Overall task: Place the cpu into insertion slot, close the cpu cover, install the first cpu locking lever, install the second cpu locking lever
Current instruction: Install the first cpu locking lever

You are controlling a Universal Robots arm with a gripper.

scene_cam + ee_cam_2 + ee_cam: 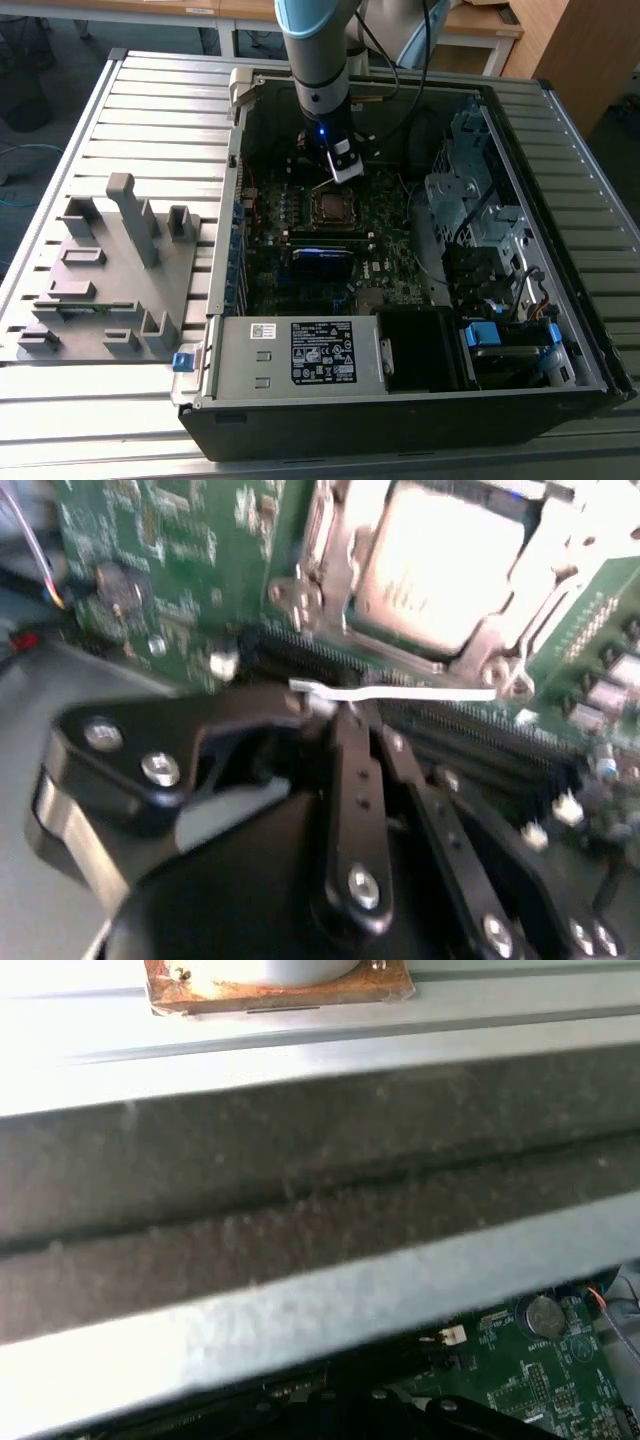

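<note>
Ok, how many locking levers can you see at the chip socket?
2. One thin silver lever lies crosswise beside the socket, right at the hand; the other lever runs along the socket's side beside the chip. Parts may be hidden.

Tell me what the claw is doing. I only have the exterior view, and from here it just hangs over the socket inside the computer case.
Observer: In the second wrist view the claw has its fingertips together, right against a thin silvery locking lever. I cannot tell whether it pinches the lever or presses on it.
Operator: Anything seated yet?
Observer: Yes, the cpu lies flat with its bright metal top up.
Operator: Is it covered?
Observer: The cpu cover is down and frames it, and the lever runs along one of the cover's edges.
</note>
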